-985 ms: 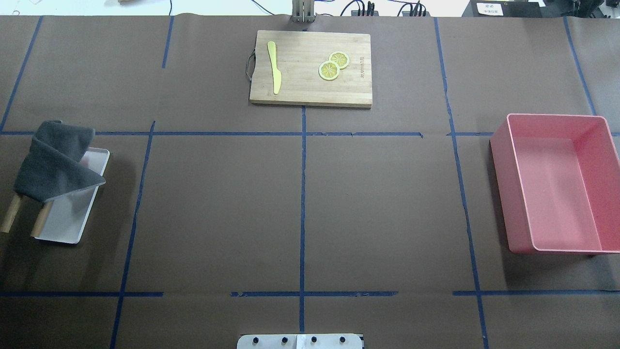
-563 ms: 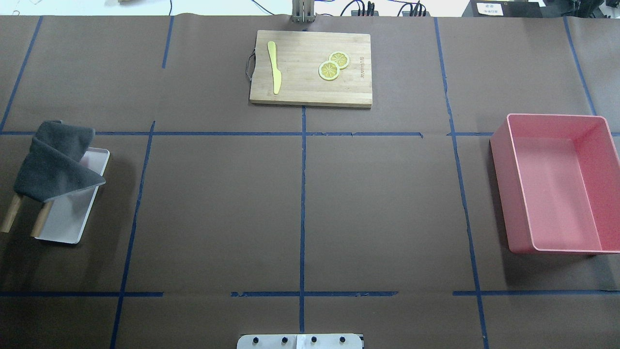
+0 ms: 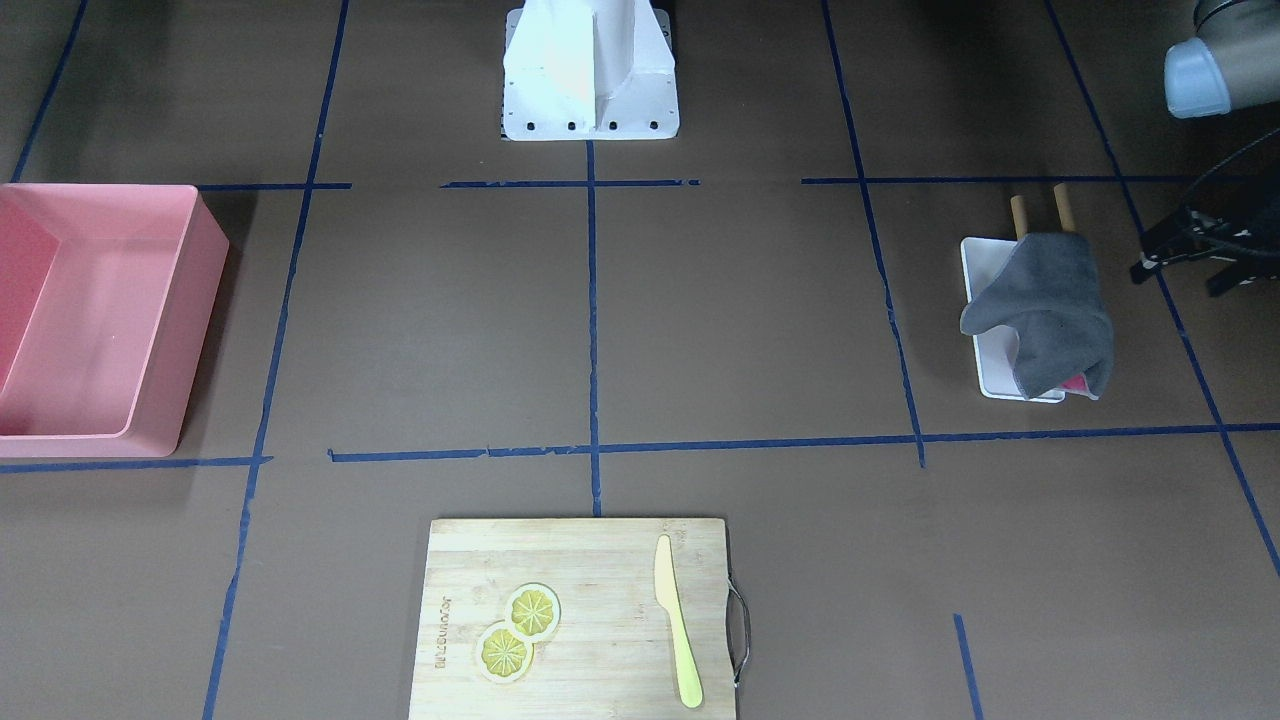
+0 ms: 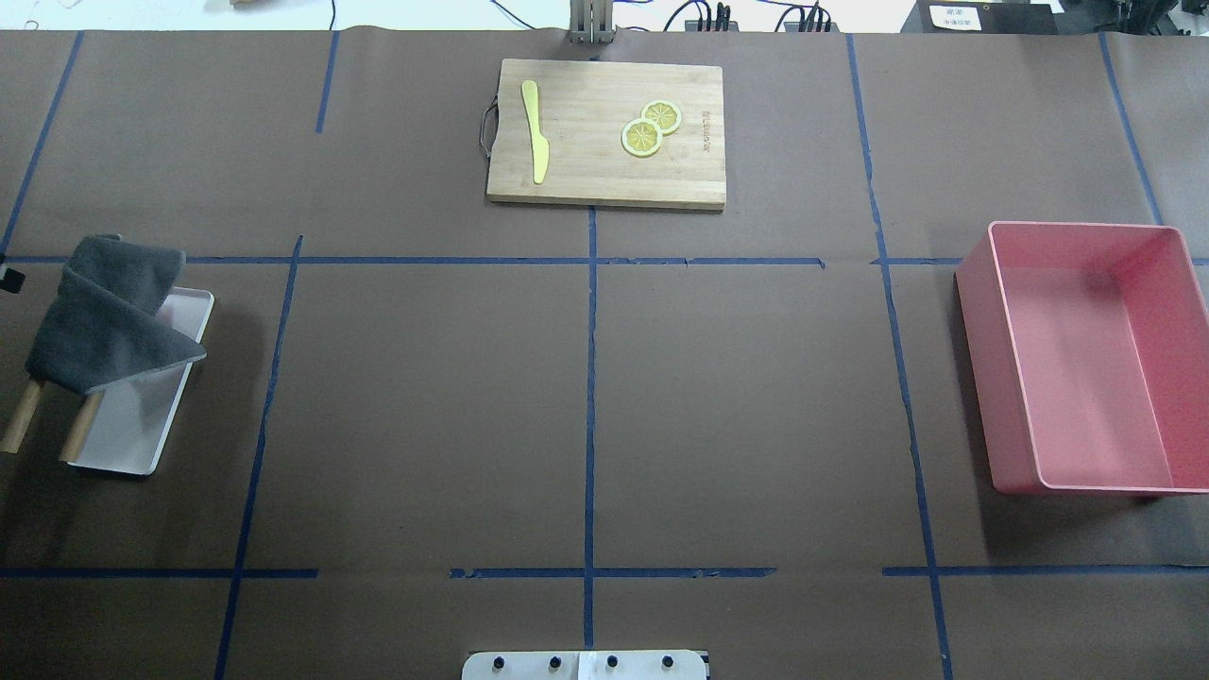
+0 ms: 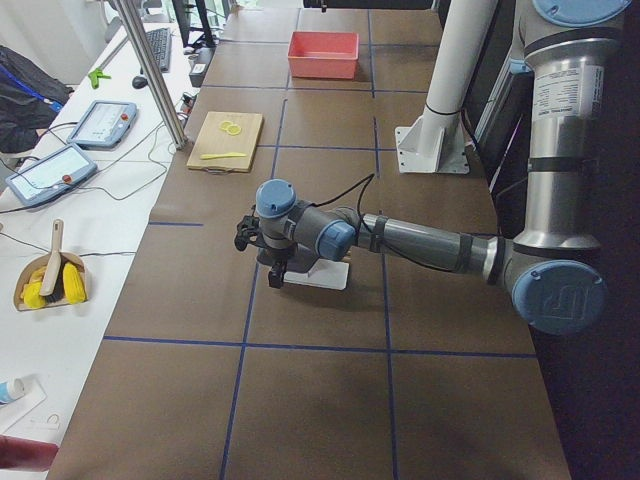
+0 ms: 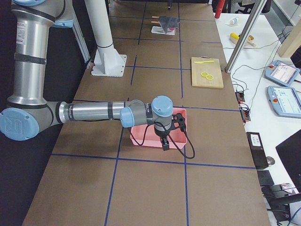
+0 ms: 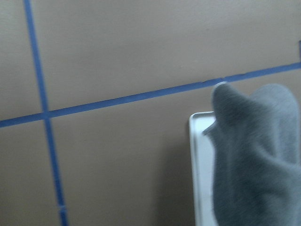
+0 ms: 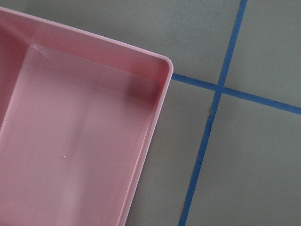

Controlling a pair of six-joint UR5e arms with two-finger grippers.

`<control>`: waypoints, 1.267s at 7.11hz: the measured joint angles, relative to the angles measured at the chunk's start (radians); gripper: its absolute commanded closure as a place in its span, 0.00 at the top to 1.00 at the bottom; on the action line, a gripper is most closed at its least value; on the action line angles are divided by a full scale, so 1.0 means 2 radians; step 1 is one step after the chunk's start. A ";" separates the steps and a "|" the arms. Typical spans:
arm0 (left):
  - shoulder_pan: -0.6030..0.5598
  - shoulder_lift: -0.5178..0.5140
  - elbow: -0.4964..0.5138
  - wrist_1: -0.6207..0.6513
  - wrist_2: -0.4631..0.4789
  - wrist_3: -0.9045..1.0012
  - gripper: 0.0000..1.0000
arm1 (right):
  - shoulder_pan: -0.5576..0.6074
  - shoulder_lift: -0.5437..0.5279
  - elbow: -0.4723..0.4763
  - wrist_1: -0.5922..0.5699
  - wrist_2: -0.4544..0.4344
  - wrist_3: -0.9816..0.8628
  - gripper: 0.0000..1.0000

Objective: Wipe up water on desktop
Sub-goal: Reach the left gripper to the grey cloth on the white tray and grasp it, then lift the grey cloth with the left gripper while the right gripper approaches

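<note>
The desktop point(image 4: 425, 406) is dark brown with blue tape lines; I see no water on it. A grey cloth point(image 4: 109, 316) lies crumpled over a white tray point(image 4: 132, 434) at the left; it also shows in the front view point(image 3: 1050, 310) and the left wrist view point(image 7: 254, 155). My left gripper point(image 3: 1175, 275) hovers just beyond the cloth toward the table's left end, fingers apart and empty. My right gripper point(image 6: 171, 132) hangs over the pink bin point(image 4: 982, 378); it is open.
A bamboo cutting board point(image 4: 604, 179) at the far middle holds a yellow knife point(image 4: 536, 132) and two lemon slices point(image 4: 650, 129). Two wooden handles point(image 4: 19, 430) stick out under the cloth. The robot's base point(image 3: 590, 70) stands at the near edge.
A black tip of the left gripper has come in at the overhead view's left edge, by the cloth. A faint shadow has appeared inside the pink bin.
</note>
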 measured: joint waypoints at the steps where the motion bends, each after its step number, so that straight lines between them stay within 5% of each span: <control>1: 0.019 -0.005 -0.003 -0.006 0.010 -0.035 1.00 | 0.000 0.000 0.000 0.000 0.000 0.000 1.00; 2: 0.032 -0.010 -0.005 -0.008 0.019 -0.057 0.95 | 0.000 0.000 0.000 0.000 0.000 0.001 1.00; 3: 0.041 -0.015 -0.006 -0.009 0.024 -0.071 0.50 | 0.000 0.000 0.000 0.000 0.000 0.001 1.00; 5: 0.047 -0.018 -0.008 -0.008 0.027 -0.079 0.10 | 0.000 0.000 0.000 0.000 0.000 0.001 1.00; 9: 0.048 -0.017 -0.012 -0.008 0.028 -0.080 0.00 | 0.000 0.000 0.000 0.000 0.000 0.001 1.00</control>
